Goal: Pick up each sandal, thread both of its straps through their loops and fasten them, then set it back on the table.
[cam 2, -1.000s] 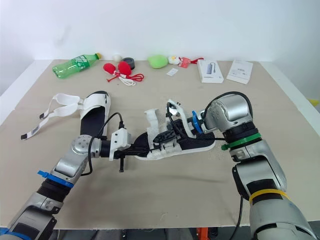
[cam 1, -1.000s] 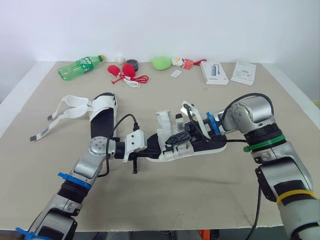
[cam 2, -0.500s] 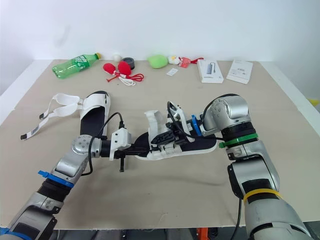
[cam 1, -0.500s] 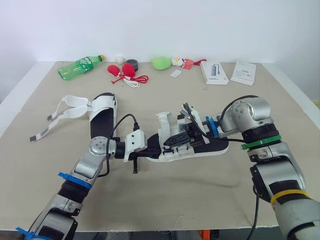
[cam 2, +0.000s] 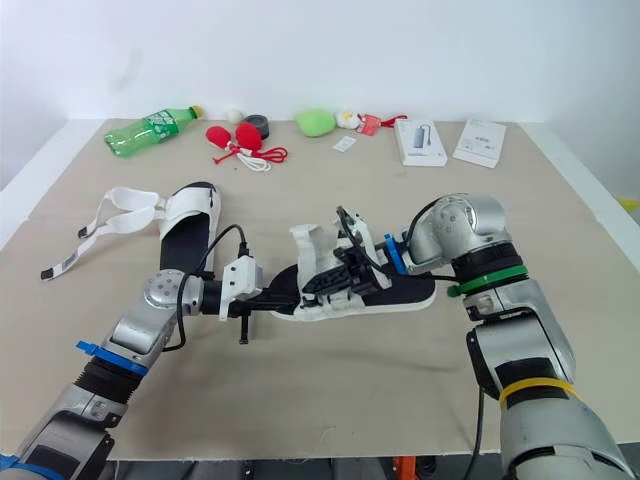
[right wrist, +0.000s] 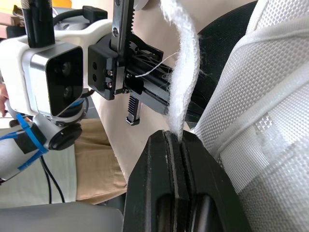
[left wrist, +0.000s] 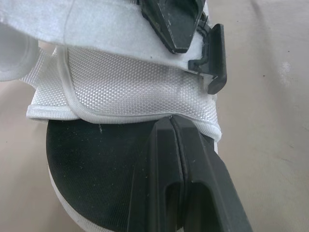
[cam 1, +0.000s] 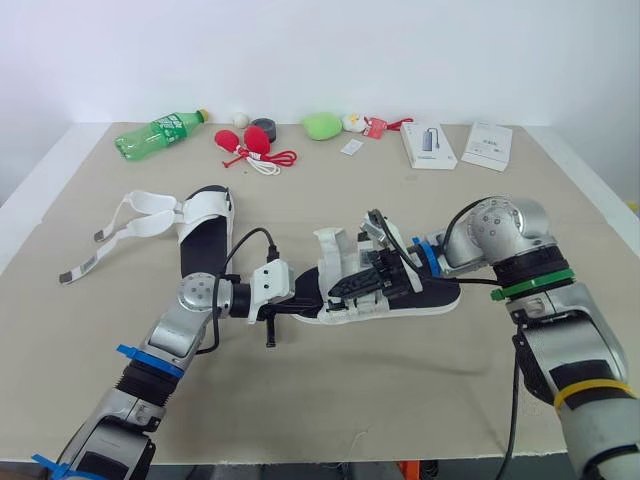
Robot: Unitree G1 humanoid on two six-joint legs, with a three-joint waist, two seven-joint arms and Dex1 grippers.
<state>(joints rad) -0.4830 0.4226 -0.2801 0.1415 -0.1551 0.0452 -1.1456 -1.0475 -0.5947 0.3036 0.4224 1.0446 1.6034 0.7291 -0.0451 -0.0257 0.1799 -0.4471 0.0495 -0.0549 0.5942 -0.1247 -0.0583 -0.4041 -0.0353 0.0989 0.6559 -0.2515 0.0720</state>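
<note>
Right wrist view: pinching the white strap (right wrist: 179,87) in the right claw (right wrist: 176,137), shut tight. Touching the sandal (cam 1: 432,298) at its end with the left claw (left wrist: 172,123), shut too; lying longways between both.

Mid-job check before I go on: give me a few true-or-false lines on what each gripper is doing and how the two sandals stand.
1. The right gripper has its jaws shut on a white strap of the middle sandal. True.
2. The left gripper is open and well clear of that sandal. False: its jaws are shut, lying against the black footbed at one end of the sandal.
3. The other sandal is already fastened. False: it lies on the table to the robot's left with its straps spread loose.
4. The green bottle lies on its side near the table's far edge. True.
</note>
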